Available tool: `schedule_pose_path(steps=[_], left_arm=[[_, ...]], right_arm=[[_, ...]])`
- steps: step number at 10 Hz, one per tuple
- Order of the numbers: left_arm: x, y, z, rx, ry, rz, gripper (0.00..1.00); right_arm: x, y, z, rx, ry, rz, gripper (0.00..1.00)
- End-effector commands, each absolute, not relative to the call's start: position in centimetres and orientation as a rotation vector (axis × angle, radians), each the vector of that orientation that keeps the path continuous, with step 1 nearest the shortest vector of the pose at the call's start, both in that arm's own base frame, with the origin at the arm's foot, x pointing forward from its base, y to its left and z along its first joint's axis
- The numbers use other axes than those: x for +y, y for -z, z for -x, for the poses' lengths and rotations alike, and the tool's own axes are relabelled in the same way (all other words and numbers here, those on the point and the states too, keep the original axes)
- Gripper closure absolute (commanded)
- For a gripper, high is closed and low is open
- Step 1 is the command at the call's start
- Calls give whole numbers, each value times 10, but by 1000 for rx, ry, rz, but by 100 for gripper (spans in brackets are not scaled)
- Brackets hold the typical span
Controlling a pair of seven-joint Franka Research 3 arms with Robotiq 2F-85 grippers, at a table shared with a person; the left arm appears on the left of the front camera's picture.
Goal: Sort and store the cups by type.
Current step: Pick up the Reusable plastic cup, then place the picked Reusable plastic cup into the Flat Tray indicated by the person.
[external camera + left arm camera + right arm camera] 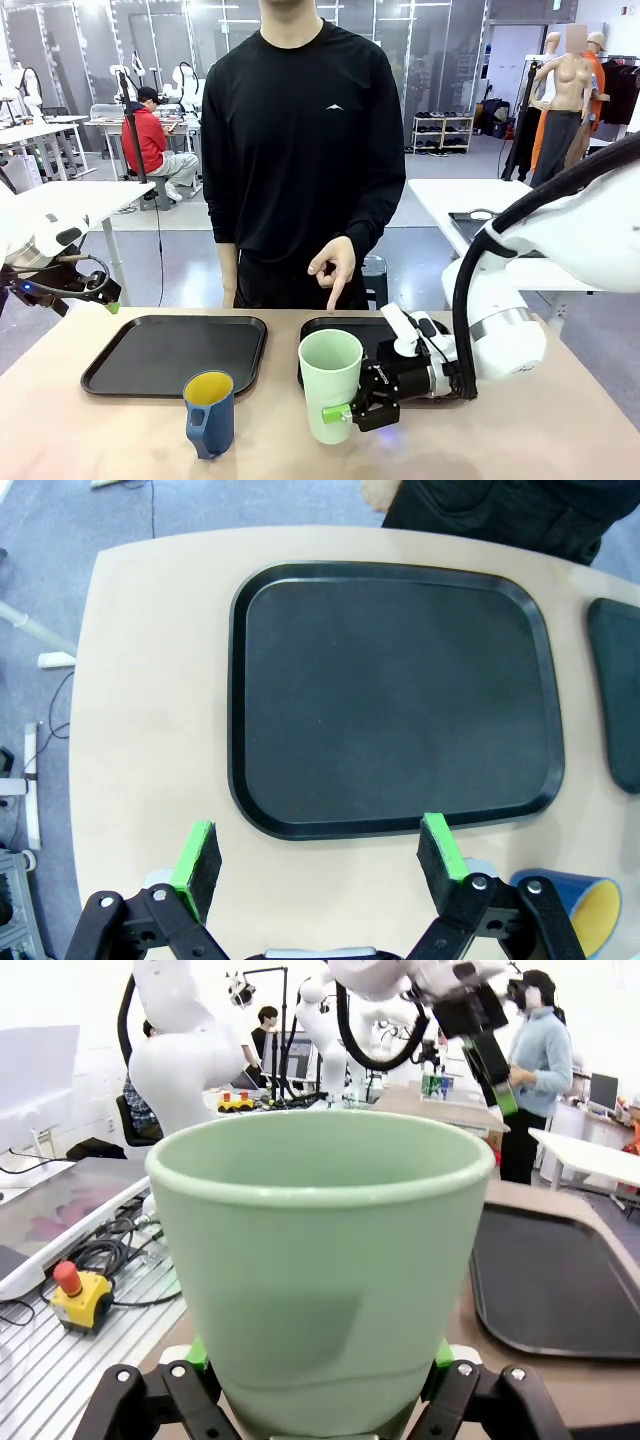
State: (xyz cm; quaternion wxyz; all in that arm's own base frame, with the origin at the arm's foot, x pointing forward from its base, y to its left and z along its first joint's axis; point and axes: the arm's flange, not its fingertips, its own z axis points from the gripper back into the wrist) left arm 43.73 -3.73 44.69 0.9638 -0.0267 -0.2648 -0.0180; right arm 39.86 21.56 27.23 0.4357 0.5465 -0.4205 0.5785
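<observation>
The right arm (505,325) comes in low from the right, its wrist turned so the right gripper (352,412) lies level and sideways. Its fingers (190,1400) clamp both sides of the green cup (330,385) near the base. The left arm (40,238) sits raised at the left edge. The left gripper (320,852) points downward, its fingers (200,858) spread wide apart.

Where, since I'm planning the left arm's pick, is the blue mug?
Front view: the blue mug stands left of centre by the near edge of the table, in front of the left tray, left of the green tumbler.
</observation>
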Motion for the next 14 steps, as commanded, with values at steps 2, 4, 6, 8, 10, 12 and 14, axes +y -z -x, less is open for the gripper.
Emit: schedule_pose_path(steps=[2, 4, 6, 8, 10, 12, 14], left_arm=[[-36, -447, -437, -537, 34, 59, 0], [-36, -447, -437, -537, 34, 59, 0], [-36, -447, -437, -537, 34, 59, 0], [-36, -447, -437, -537, 34, 59, 0], [-36, -447, -437, -537, 34, 59, 0], [-36, -447, -437, -537, 34, 59, 0], [-36, -447, -437, -537, 34, 59, 0]], right_arm=[[219, -312, -372, -1046, -1407, -1298, 53], [220, -315, -374, -1028, -1406, -1310, 53], [214, -311, -373, -1062, -1449, -1318, 53], [214, -311, -373, -1062, -1449, -1318, 53], [214, -311, -373, -1062, -1449, -1318, 53], [214, -311, -373, -1062, -1449, -1318, 53], [214, -311, -373, -1062, -1449, -1318, 53]])
